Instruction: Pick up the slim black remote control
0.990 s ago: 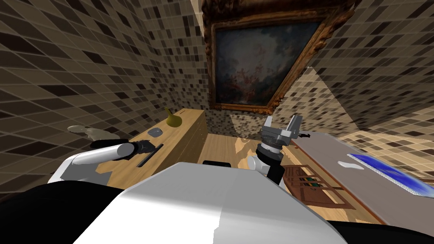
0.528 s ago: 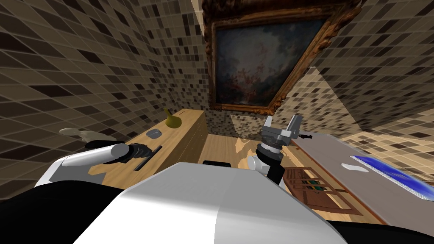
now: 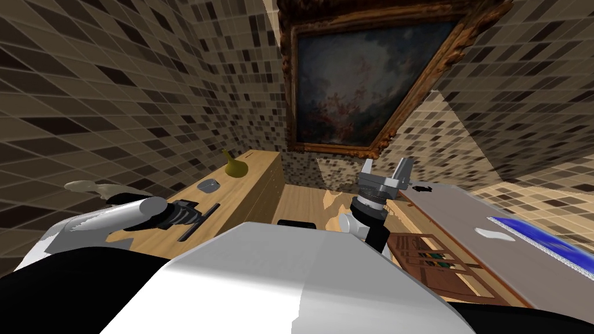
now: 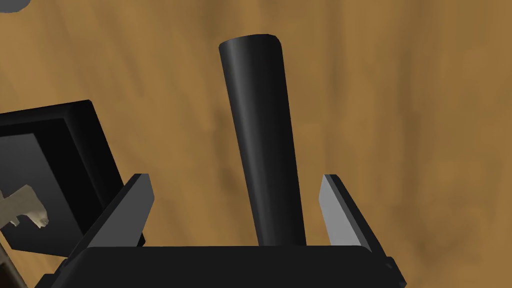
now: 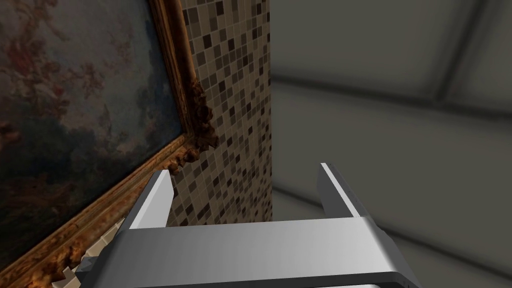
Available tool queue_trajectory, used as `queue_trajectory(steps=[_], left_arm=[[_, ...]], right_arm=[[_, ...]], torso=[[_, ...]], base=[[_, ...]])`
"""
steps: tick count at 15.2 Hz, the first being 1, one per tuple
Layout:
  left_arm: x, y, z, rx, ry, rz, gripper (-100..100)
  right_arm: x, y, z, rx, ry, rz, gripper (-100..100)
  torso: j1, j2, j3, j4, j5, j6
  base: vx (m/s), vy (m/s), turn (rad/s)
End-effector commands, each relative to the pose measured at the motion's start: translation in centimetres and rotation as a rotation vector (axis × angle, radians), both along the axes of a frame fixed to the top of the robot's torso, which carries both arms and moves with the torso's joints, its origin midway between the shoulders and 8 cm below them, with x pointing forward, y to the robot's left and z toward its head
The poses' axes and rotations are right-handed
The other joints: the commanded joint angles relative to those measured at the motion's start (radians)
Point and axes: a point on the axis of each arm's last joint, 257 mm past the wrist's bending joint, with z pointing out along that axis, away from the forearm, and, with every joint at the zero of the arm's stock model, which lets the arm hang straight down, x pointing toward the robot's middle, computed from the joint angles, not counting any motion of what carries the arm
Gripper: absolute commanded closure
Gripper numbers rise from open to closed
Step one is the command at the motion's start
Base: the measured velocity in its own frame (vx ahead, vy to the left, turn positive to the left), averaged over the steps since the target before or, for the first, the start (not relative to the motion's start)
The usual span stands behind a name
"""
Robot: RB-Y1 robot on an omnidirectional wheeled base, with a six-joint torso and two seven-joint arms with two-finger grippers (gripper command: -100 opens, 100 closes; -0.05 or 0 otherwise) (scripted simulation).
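Now the slim black remote (image 4: 265, 145) is seen lying flat on the wooden cabinet top (image 4: 400, 100). The left claw (image 4: 235, 177) is held wide open around it, and the remote is touched by neither finger. Just beside the claw a black box (image 4: 75, 150) is seen with a pale shape at it. Whether the shape lies inside cannot be told. Small coloured things are kept in the slots of a brown rack (image 3: 406, 239). The right claw (image 5: 245, 172) is held up, open and empty.
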Motion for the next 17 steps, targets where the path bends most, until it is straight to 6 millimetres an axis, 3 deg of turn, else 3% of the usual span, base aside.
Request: queue_trajectory(steps=[1, 13, 15, 17], left_arm=[[-1.1, -0.5, -0.5, -0.028, 0.032, 0.016, -100], [-7.1, -2.0, -1.4, -0.191, 0.2, 0.144, -100], [-6.9, -1.9, -1.4, -0.184, 0.192, 0.14, -100], [-7.0, -1.8, -2.7, -0.188, 0.195, 0.139, -100]], right_arm=[[0.0, 0.0, 0.0, 0.0, 0.0, 0.0, 0], [0.0, 0.0, 0.0, 0.0, 0.0, 0.0, 0], [0.0, 0.0, 0.0, 0.0, 0.0, 0.0, 0], [0.0, 0.0, 0.0, 0.0, 0.0, 0.0, 0]], torso=[[0.0, 0.0, 0.0, 0.0, 0.0, 0.0], [0.0, 0.001, 0.001, 0.0, 0.0, 0.0], [-0.001, 0.001, 0.001, 0.0, 0.0, 0.0], [-0.001, 0.003, 0.001, 0.001, 0.0, 0.0]], base=[[0.041, 0.016, 0.003], [0.041, 0.016, 0.004], [0.029, 0.008, 0.003], [0.011, 0.002, 0.022]])
